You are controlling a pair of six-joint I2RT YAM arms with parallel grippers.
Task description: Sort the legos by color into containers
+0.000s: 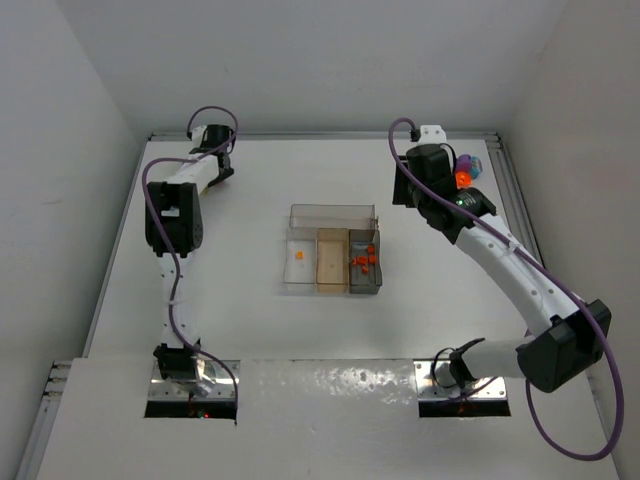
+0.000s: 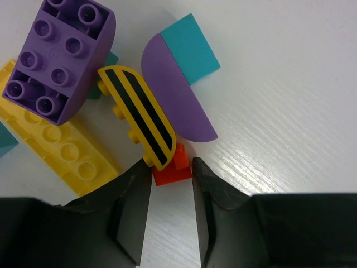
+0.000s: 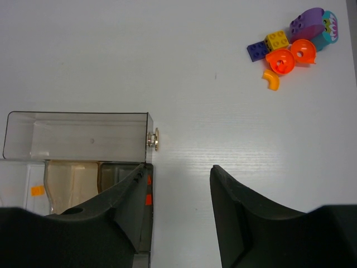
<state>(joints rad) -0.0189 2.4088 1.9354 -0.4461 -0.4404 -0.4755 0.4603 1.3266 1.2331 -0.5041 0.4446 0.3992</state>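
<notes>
- While poised low over the far-left corner of the white, finely grained table (image 1: 250, 330), flanking a small orange-red brick (image 2: 174, 173) with the left jaws: matte black, wedge-shaped, narrowly parted, close against both its sides. Cannot tell whether pressing it or just short of it.
- Overlapping that brick's far-left corner: a glossy curved yellow piece (image 2: 139, 114) with black stripes and small studs along its left edge.
- Just left of the striped piece, tilted: a purple studded brick (image 2: 58, 56) with one rounded end, lying over a long yellow studded brick (image 2: 56, 145).
- Just right of the striped piece: a smooth purple half-round (image 2: 173, 89), its flat side against a teal block (image 2: 192, 47).
- At mid-table: the clear plastic tray (image 1: 333, 207), thin-walled and rectangular, with one wide far section and three narrow near ones.
- In the left, clear section: one orange bit (image 1: 299, 255). In the right, grey section: several orange-red pieces (image 1: 364, 260). Between them: the tan section (image 1: 331, 262).
- Right jaws released, spread partway over bare table, above the far-right part of the table, right of the tray.
- At far right, a second cluster, touching or just beside one another: two translucent orange funnel-like rounds (image 3: 280, 60), a small yellow studded cube (image 3: 277, 39), a flat dark purple plate (image 3: 257, 51), an orange elbow (image 3: 270, 80) and a purple rounded brick (image 3: 308, 21).
</notes>
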